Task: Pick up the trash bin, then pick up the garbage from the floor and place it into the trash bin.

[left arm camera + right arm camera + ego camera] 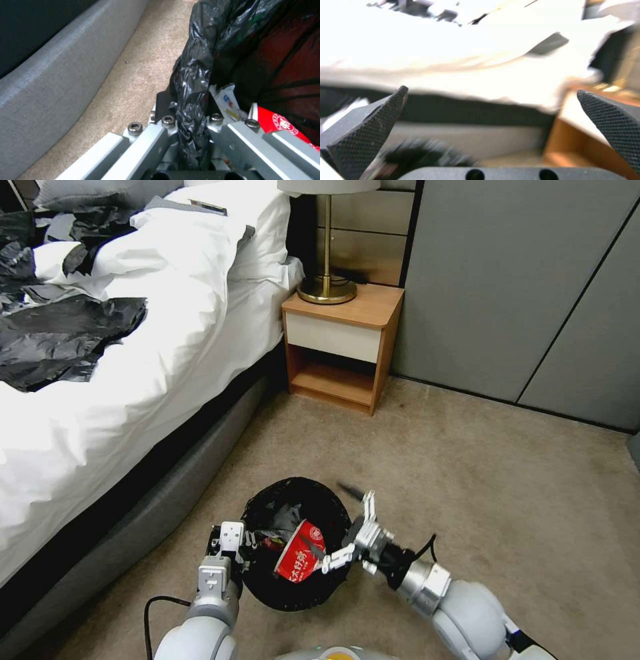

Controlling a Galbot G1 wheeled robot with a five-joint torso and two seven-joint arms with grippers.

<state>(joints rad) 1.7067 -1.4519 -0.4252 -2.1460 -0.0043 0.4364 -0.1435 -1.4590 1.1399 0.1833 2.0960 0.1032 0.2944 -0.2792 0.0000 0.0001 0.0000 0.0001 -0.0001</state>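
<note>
Left pincer (230, 547) clamped on round black-lined trash bin (263, 500), right pincer (353, 527) apart above it, on beige carpet (467, 467) beside white-sheeted bed (133, 380), wooden nightstand (340, 347)

— Where am I working?
— A bedroom: a bed with rumpled white duvet (153, 313) beside me, a small wooden nightstand (343, 347), a brass-stemmed table lamp (327, 247) on it, beige carpet (500, 480) underneath.

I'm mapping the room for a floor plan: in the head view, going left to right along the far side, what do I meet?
Bed → nightstand carrying the lamp → grey wall panels.
</note>
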